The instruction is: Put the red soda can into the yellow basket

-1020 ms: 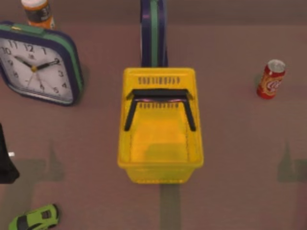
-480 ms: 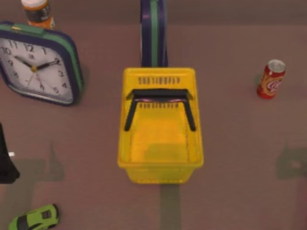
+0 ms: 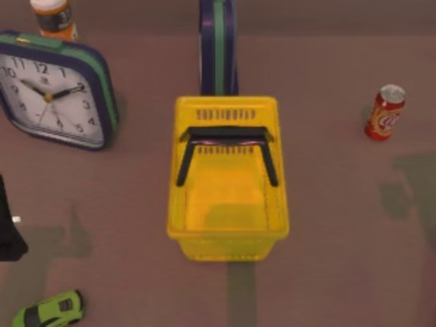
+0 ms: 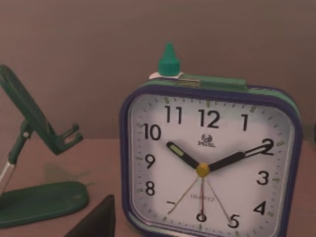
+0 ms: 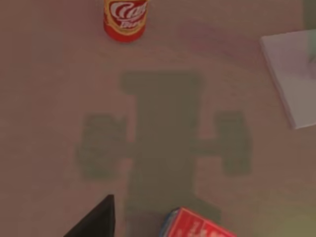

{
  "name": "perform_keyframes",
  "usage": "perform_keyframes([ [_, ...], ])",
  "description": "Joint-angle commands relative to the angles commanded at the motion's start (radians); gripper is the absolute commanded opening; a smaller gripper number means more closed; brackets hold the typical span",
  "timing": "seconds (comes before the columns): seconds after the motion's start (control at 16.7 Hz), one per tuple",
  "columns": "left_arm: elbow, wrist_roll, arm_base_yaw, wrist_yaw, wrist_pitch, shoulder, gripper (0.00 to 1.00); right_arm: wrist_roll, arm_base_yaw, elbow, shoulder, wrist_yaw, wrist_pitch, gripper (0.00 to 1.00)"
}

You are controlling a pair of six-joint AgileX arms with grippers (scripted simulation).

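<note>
The red soda can (image 3: pixel 385 112) stands upright at the table's right side, apart from the yellow basket (image 3: pixel 228 235) in the middle, whose black handles are folded over its far half. In the right wrist view the soda can (image 5: pixel 125 19) is ahead of my right gripper. Only one dark finger (image 5: pixel 98 222) shows, well off the middle with nothing against it. The right arm is outside the top view; just its shadow (image 3: pixel 407 184) lies below the can. My left arm (image 3: pixel 8 235) is parked at the left edge, and one finger (image 4: pixel 98 222) shows in front of the clock.
A big alarm clock (image 3: pixel 54 88) stands at the back left, with an orange bottle (image 3: pixel 54 17) behind it. A second clock (image 3: pixel 218 48) stands edge-on behind the basket. A green toy car (image 3: pixel 48 310) sits front left. A red box (image 5: pixel 197 228) and a white slab (image 5: pixel 291 74) are near the right gripper.
The right arm's shadow has slid across the table toward the can, from the front right to just below it. Can, basket and left arm have not moved.
</note>
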Motion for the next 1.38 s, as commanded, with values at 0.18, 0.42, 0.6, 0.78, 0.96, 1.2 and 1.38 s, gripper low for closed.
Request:
perform_keyframes([
  [0.18,0.000,0.000,0.000,0.000,0.000,0.000,1.00,-0.065,0.007,0.296,0.309,0.007,-0.200,1.00],
  [0.42,0.000,0.000,0.000,0.000,0.000,0.000,1.00,-0.161,0.023,0.724,0.728,0.010,-0.453,1.00],
  [0.6,0.000,0.000,0.000,0.000,0.000,0.000,1.00,-0.233,0.040,1.054,1.026,0.008,-0.621,1.00],
  [0.78,0.000,0.000,0.000,0.000,0.000,0.000,1.00,-0.301,0.059,1.371,1.296,0.003,-0.761,1.00],
  [0.96,0.000,0.000,0.000,0.000,0.000,0.000,1.00,-0.361,0.077,1.657,1.525,-0.004,-0.870,1.00],
  [1.2,0.000,0.000,0.000,0.000,0.000,0.000,1.00,-0.421,0.095,1.946,1.747,-0.012,-0.963,1.00],
  [1.38,0.000,0.000,0.000,0.000,0.000,0.000,1.00,-0.446,0.103,2.066,1.839,-0.016,-0.997,1.00],
])
